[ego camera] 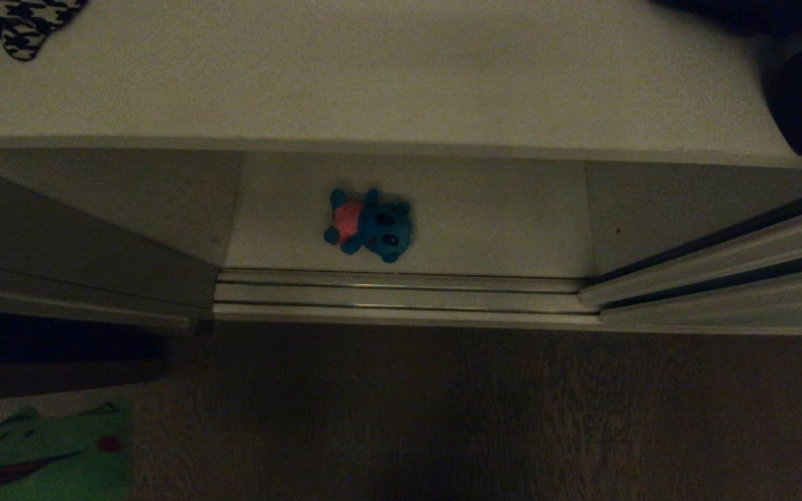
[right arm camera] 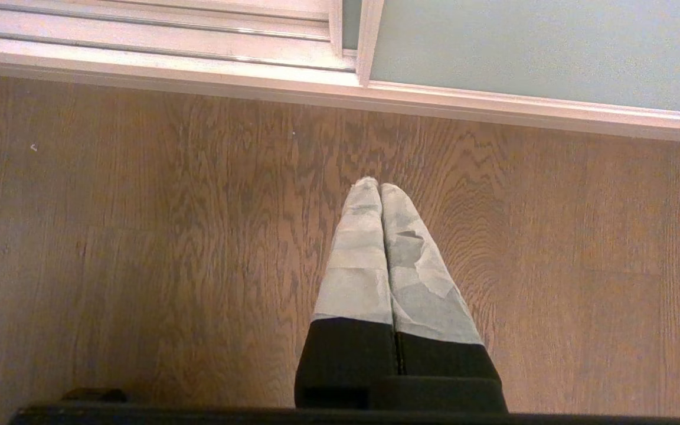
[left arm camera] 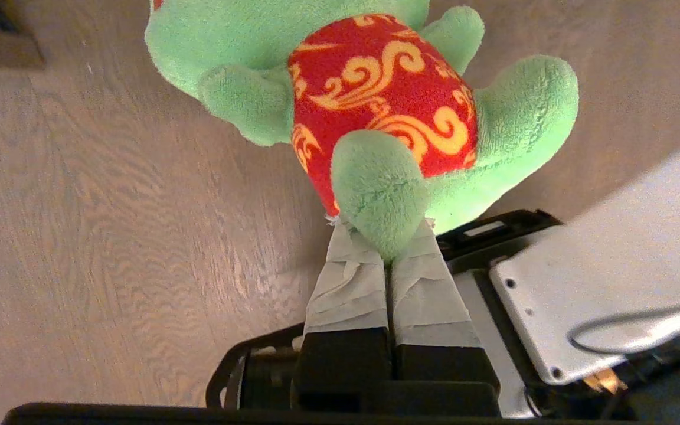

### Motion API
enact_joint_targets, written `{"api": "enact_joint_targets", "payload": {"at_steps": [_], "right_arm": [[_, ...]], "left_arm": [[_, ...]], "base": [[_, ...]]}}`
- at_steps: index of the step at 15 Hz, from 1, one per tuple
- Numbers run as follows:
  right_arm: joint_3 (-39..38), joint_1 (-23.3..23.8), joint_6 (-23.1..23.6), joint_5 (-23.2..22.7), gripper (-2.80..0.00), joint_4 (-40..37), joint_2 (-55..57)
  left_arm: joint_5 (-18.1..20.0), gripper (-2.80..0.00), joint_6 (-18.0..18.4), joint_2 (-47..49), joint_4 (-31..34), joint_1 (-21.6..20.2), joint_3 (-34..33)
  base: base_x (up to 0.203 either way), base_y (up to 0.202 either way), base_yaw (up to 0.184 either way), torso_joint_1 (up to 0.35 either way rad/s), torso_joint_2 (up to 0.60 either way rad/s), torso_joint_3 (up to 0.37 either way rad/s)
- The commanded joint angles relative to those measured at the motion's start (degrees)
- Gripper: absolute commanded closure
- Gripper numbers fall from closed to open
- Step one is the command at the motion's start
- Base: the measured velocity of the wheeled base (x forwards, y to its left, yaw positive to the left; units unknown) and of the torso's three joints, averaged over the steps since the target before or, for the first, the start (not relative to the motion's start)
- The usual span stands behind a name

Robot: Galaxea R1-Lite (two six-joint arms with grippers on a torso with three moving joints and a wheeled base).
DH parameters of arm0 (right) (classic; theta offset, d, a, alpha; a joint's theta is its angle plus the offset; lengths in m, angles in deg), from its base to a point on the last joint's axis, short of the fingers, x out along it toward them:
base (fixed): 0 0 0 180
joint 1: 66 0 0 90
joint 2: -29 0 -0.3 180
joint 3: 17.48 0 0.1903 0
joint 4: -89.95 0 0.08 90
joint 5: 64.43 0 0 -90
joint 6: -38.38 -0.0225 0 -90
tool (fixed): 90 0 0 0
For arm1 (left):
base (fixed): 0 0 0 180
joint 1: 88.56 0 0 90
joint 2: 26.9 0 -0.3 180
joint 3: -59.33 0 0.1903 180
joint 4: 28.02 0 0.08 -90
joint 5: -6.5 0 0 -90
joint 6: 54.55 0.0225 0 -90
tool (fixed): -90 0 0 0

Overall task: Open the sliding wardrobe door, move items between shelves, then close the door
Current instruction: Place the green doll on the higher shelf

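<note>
I count two toys: my left gripper (left arm camera: 387, 248) clenches the frog (left arm camera: 387, 118) by a leg; the teal one (ego camera: 372, 224) lies on the lower shelf, behind the door track. My right gripper (right arm camera: 380, 195) is clenched empty.

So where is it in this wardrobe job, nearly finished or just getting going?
Roughly midway. Done: the sliding wardrobe door is open, baring the sliding track and shelves. In hand: the left gripper is shut on the green frog's leg, holding it over the wooden floor. Left: shelving the frog, perhaps moving the teal-blue plush off the lower shelf, then closing the door. The right gripper is shut and empty.
</note>
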Motion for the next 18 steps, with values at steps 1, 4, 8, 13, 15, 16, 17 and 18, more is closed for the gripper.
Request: {"api": "enact_joint_targets", "payload": {"at_steps": [1,4,8,13,15,16,17,18], "right_arm": [[0.00,0.03,0.00,-0.04,0.00,0.01,-0.20],[0.00,0.03,0.00,-0.04,0.00,0.01,-0.20],[0.00,-0.06,0.03,-0.04,0.00,0.01,-0.20],[0.00,0.03,0.00,-0.04,0.00,0.01,-0.20],[0.00,0.03,0.00,-0.04,0.00,0.01,-0.20],[0.00,-0.06,0.00,-0.04,0.00,0.01,-0.20],[0.00,0.03,0.00,-0.04,0.00,0.01,-0.20],[0.00,0.03,0.00,-0.04,0.00,0.01,-0.20]], "left_arm": [[0.63,0.00,0.57,-0.72,0.99,0.01,2.94],[1.55,0.00,2.38,0.25,2.16,-0.04,7.59],[1.57,0.00,2.72,5.30,1.97,-0.04,16.58],[3.55,0.00,5.60,16.50,-0.07,-0.20,31.06],[5.82,0.00,6.34,21.99,-1.11,-0.56,36.34],[6.67,0.00,6.54,24.45,-1.90,-0.75,38.18],[7.14,0.00,6.62,27.20,-3.44,-0.87,39.72],[7.34,0.00,6.63,30.21,-5.76,-0.93,41.12]], "base": [[0.000,0.000,0.000,0.000,0.00,0.000],[0.000,0.000,0.000,0.000,0.00,0.000],[0.000,0.000,0.000,0.000,0.00,0.000],[0.000,0.000,0.000,0.000,0.00,0.000],[0.000,0.000,0.000,0.000,0.00,0.000],[0.000,0.000,0.000,0.000,0.00,0.000],[0.000,0.000,0.000,0.000,0.00,0.000],[0.000,0.000,0.000,0.000,0.00,0.000]]}}
